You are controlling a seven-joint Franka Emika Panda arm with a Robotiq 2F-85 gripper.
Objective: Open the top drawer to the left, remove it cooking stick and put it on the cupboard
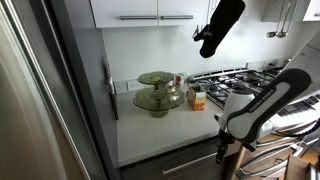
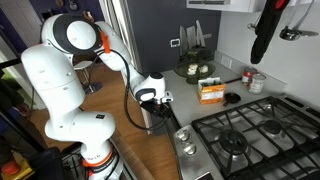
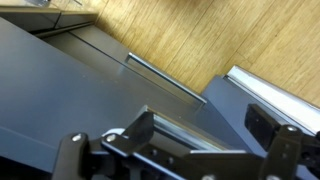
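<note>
White arm (image 2: 62, 90) is standing on the room side of the kitchen run and is reaching across to the front edge of the table (image 1: 160, 130) in both exterior views. Under that white table the dark grey-brown cupboard (image 3: 50, 100) is sitting. Its fronts are filling most of the wrist view, with wood floor (image 3: 220, 35) showing beyond them. A gas stove (image 2: 250, 135) is lying alongside, set into the same run.

Just beneath the table edge the top drawer (image 1: 172, 165) is sitting slightly open. The cooking stick is not showing in any view.

A green tiered dish (image 1: 158, 92) is standing well back on the table near the wall. A small orange-and-white box (image 2: 210, 92) is standing just beside it, toward the stove. A black mitt (image 2: 262, 35) is hanging above the stove.

The end effector (image 3: 180, 158) is hanging in front of the cupboard at about table-edge level, pointing down along the fronts. Its jaws are standing spread wide, gripping nothing.

A silver bar handle (image 3: 165, 78) is running across the dark front ahead of the fingers (image 3: 75, 155), apart from them. Cannot tell which drawer it is belonging to.
</note>
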